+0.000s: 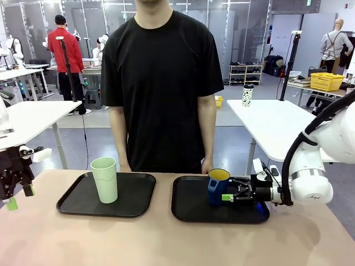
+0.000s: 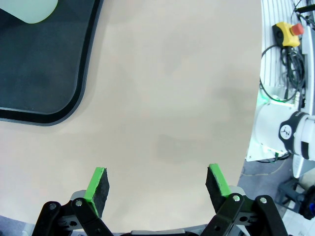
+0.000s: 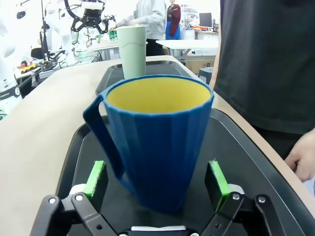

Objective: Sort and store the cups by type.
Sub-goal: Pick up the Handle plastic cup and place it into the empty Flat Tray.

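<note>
The tall pale green tumbler stands upright on the left black tray; its base shows at the top corner of the left wrist view. On the right black tray the dark blue mug with a yellow inside stands upright. My right gripper lies level at the mug, open, with a green pad on each side of the mug and a gap at both. My left gripper hangs open at the table's left end, over bare tabletop, with nothing between its fingers.
A person in a black shirt stands at the far edge, one hand resting by the right tray's back rim, also seen in the right wrist view. The left tray's corner lies beside my left gripper. Bare tabletop stretches in front of both trays.
</note>
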Controlling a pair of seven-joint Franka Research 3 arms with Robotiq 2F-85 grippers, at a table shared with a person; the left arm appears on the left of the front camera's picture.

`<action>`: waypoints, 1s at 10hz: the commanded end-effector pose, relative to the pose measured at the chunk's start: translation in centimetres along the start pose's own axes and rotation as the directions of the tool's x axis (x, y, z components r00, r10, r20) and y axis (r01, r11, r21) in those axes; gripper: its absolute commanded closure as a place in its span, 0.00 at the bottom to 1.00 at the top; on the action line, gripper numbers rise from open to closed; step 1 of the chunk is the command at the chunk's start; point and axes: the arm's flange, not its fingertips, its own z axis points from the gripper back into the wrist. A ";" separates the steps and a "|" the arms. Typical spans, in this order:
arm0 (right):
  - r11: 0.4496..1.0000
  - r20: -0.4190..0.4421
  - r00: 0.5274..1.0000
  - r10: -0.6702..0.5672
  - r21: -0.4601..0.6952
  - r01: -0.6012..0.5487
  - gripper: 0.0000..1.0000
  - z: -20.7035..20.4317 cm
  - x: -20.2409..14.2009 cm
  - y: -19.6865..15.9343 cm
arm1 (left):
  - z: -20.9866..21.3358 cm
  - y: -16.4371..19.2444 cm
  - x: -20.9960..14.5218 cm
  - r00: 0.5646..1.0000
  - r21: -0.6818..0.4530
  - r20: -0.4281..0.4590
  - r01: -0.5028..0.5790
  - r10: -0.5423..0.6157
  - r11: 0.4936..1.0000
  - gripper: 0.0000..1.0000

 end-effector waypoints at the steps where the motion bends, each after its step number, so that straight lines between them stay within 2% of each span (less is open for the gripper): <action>1: 0.998 0.003 1.000 -0.007 -0.058 0.007 0.00 1.5 1.0 1.4 | 0.1 0.0 -0.1 1.000 0.002 -0.003 0.008 -0.008 1.000 0.00; 5: 0.989 -0.145 0.987 -0.075 -0.135 0.055 0.00 6.2 3.9 4.2 | 0.1 0.0 -0.1 1.000 0.002 -0.003 0.008 -0.008 1.000 0.00; 10: 0.974 -0.185 0.977 -0.103 -0.217 0.062 0.00 9.2 5.7 5.8 | 0.1 0.0 -0.1 1.000 0.002 -0.003 0.008 -0.008 1.000 0.00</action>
